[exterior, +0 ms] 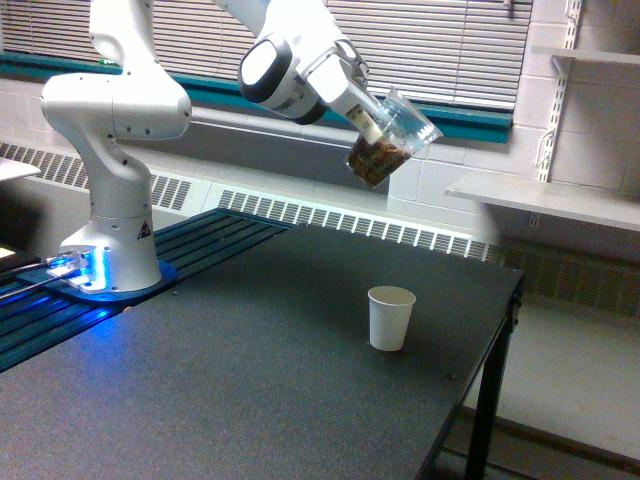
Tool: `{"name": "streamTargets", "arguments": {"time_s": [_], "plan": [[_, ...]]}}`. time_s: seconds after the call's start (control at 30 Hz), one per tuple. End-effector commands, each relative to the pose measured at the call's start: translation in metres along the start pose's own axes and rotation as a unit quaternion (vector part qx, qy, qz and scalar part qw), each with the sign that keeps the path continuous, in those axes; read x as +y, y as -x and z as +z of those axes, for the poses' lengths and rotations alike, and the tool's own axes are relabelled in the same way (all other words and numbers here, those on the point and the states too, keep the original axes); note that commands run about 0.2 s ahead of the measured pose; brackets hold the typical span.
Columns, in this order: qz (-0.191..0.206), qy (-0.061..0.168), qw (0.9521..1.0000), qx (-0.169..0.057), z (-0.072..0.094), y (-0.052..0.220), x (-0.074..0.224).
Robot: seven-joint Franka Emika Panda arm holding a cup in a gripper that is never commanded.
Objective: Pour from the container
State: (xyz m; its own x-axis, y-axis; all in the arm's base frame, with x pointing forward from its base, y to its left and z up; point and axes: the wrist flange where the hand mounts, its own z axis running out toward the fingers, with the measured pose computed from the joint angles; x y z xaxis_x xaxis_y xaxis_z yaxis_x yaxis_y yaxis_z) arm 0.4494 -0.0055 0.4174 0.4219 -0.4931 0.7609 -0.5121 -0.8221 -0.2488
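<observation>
The container, a clear plastic cup with brown bits in its lower part, hangs high above the table, tilted with its mouth toward the exterior view's right. My gripper is shut on the container from the exterior view's left. A small white paper cup stands upright on the dark table, well below the container and about straight under it. The brown contents stay inside the container.
The arm's white base stands at the exterior view's left on blue-lit rails. The table's edge drops off at the exterior view's right, with a shelf and radiator grille behind.
</observation>
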Motion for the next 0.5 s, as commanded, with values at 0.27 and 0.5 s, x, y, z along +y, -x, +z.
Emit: {"name": "streamTargets", "arguments": {"time_s": [0.27, 0.5], "plan": [[-0.019, 0.023, 0.9995, -0.013, 0.006, 0.014, 0.013], [-0.032, 0.036, 0.9986, -0.023, 0.011, 0.022, 0.018]]}}
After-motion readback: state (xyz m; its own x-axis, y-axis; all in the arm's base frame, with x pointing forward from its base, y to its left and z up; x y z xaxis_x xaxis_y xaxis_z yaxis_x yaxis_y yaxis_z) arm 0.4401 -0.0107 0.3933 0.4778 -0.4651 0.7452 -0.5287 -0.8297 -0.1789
